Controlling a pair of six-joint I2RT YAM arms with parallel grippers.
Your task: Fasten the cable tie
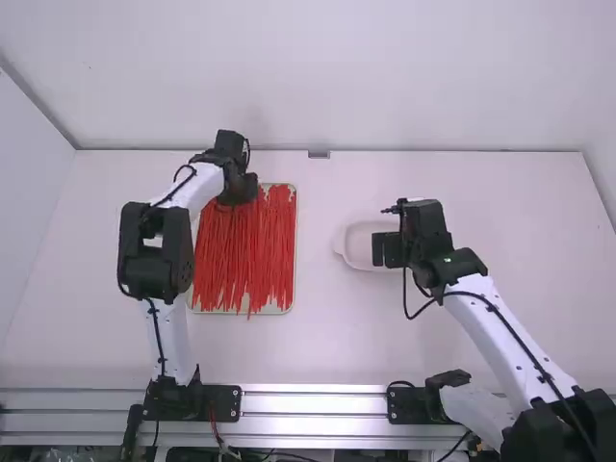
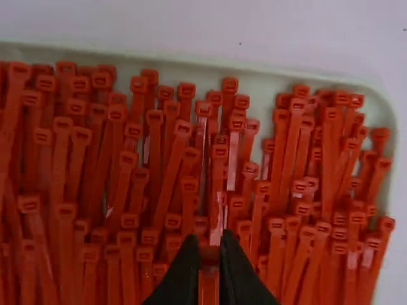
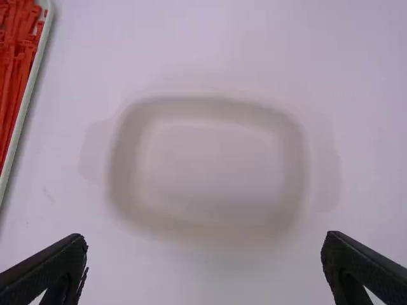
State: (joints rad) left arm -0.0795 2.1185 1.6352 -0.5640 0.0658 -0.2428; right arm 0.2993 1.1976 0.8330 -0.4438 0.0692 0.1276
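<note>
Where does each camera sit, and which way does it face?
High view: above and behind both arms, looking forward and down at the table; both arms show.
Left wrist view: on the left wrist, facing the tray of cable ties; left gripper pinches one cable tie.
Right wrist view: on the right wrist, facing a dish; right gripper open.
Shared: both wrist views show the tray.

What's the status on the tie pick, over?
Left gripper shut on one cable tie in the tray pile. Right gripper open above the white dish. Tie not fastened yet; loose ties packed around it.
</note>
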